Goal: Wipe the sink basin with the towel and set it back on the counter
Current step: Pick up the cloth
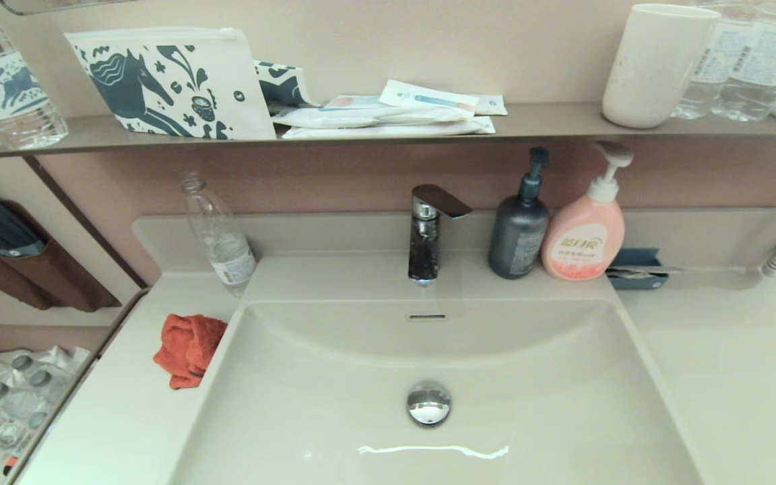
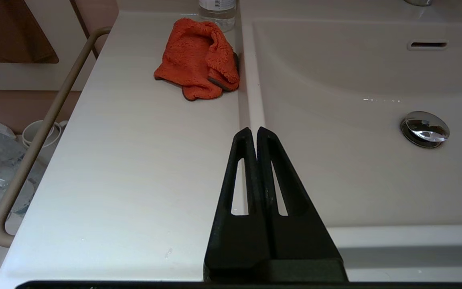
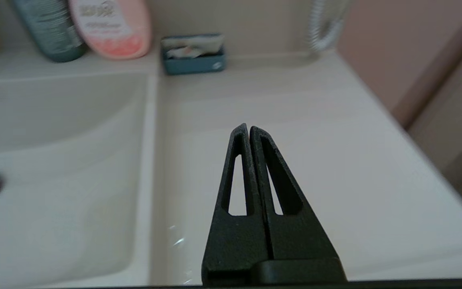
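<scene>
Head view: the off-white worktop [image 1: 125, 404] is running round the sink basin [image 1: 496, 364], with the chrome drain plug [image 1: 428, 403] sitting in the bowl's middle and the overflow slot [image 1: 427, 316] under the faucet [image 1: 428, 232]. The towel [image 1: 188, 348], orange-red and crumpled, is lying on the worktop's left side, right against the basin's rim. A clear bottle [image 1: 219, 236] is standing behind it. A dark pump bottle [image 1: 519, 229] and a pink soap bottle [image 1: 585, 232] are standing on the back ledge. A grey-brown wall shelf [image 1: 550, 124] is carrying a white cup [image 1: 657, 64] and a patterned pouch [image 1: 172, 84].

Left wrist view: the left hand [image 2: 254, 130] is hanging over the basin's left rim, fingers pressed together, gripping nothing. The towel [image 2: 199, 58] is lying well ahead of it.

Right wrist view: the right hand [image 3: 247, 127] is hovering over the bare right worktop [image 3: 335, 160], fingers closed and empty. A small teal tray [image 3: 193, 54] is sitting by the back wall.
</scene>
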